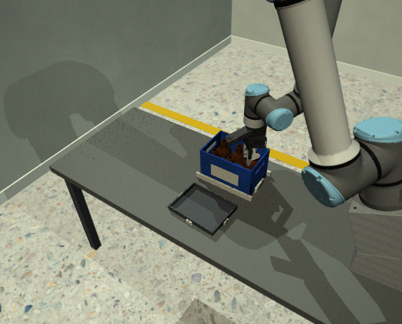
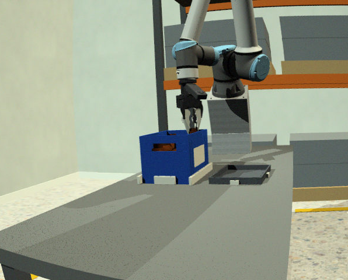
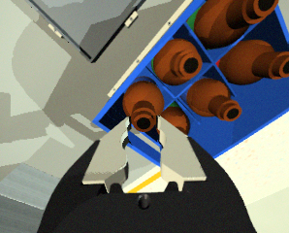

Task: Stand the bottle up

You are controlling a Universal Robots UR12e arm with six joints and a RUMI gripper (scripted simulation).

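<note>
My gripper is shut on the neck of a brown bottle. The bottle hangs upright, lowered into a corner compartment of the blue crate. In the exterior view the gripper reaches down to the crate's rim, and only the bottle's top shows above it. Several other brown bottles stand in the other compartments. The dark tray lies empty on the table in front of the crate, and also shows in the exterior view and the wrist view.
The crate sits in a pale holder frame on the grey table. The robot's base stands at the table's right end. A yellow floor line runs behind the table.
</note>
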